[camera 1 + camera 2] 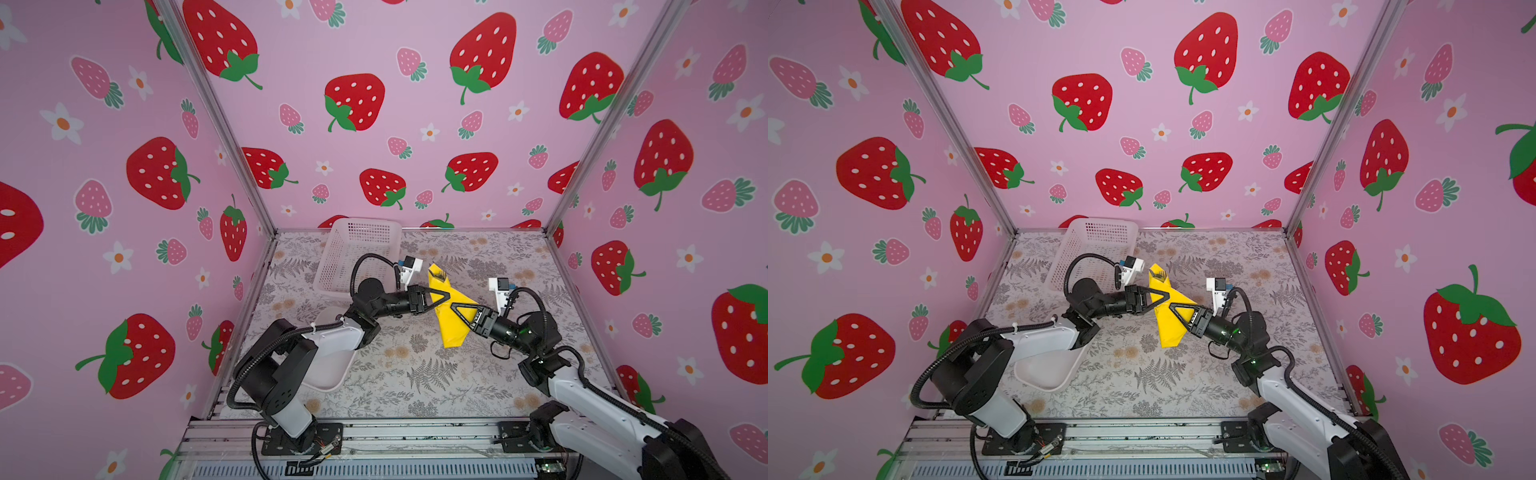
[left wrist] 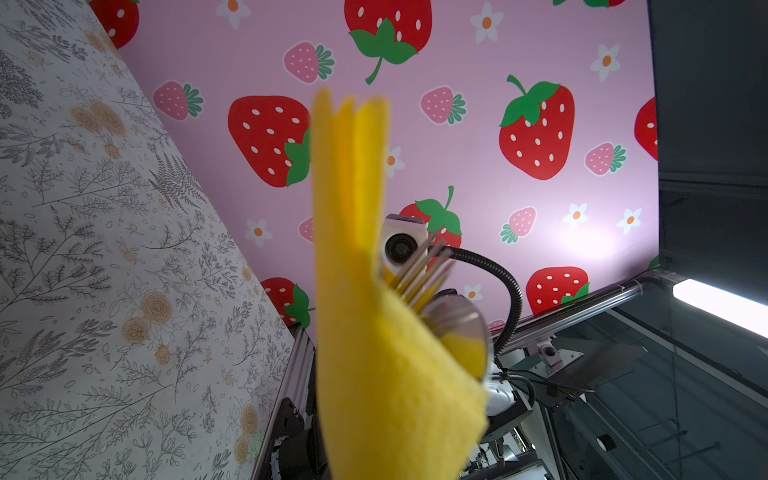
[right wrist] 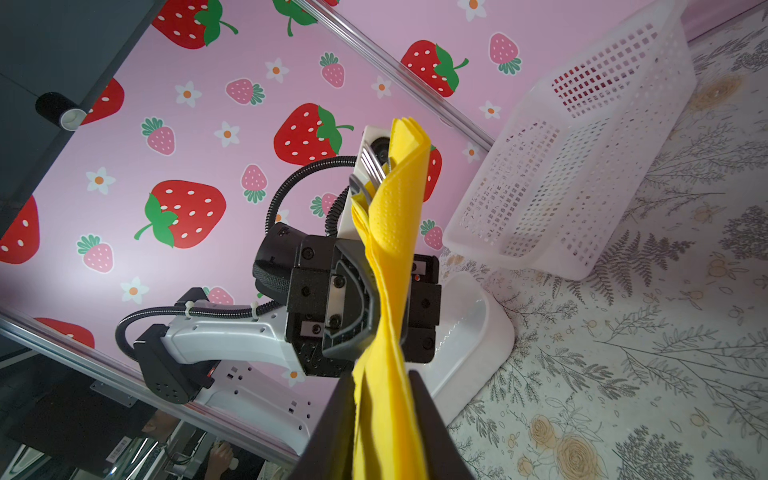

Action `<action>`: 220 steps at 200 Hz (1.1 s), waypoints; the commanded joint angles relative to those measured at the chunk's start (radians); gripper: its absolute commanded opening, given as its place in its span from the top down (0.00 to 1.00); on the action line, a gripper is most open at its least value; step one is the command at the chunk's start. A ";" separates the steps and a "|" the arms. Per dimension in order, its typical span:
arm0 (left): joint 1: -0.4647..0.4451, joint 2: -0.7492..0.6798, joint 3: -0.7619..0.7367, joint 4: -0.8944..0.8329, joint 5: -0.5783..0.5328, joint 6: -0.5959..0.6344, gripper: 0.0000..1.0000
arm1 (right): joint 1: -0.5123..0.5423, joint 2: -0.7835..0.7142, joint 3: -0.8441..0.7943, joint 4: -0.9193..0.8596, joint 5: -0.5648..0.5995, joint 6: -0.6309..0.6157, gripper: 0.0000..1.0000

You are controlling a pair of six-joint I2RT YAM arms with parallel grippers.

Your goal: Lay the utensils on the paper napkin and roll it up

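Above mid-table, the left gripper (image 1: 442,300) is pinching the rolled paper napkin (image 1: 451,332), utensils (image 3: 372,166) poking from its far end, while the right gripper (image 1: 457,311) is straddling it, grip unclear, so I'd be keeping the roll level and tight.

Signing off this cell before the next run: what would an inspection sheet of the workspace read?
Surface: grey floral-print tabletop, no damage seen.
Job's things: bright yellow paper napkin rolled around silvery metal utensils, tines poking out.
Clutter: white perforated plastic basket; white smooth tray.
Grippers: left tool shut on napkin; right tool straddles it, grip unclear.
Cables: black corrugated cables loop over both wrists.
Surroundings: pink strawberry-print walls.
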 commanded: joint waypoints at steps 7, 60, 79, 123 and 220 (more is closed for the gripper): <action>0.010 -0.060 0.039 0.052 0.032 0.015 1.00 | -0.015 -0.059 0.005 -0.070 0.023 -0.032 0.71; 0.010 -0.083 0.049 0.036 0.044 0.051 1.00 | -0.023 -0.121 0.007 -0.206 0.075 -0.080 0.66; 0.010 -0.089 0.047 0.023 0.044 0.074 1.00 | -0.024 -0.138 0.020 -0.246 0.085 -0.093 0.63; 0.013 -0.095 0.064 -0.072 0.037 0.126 1.00 | -0.024 -0.211 0.095 -0.425 0.131 -0.176 0.57; 0.028 -0.082 0.069 -0.161 -0.007 0.143 1.00 | -0.024 -0.429 0.237 -0.747 0.289 -0.325 0.61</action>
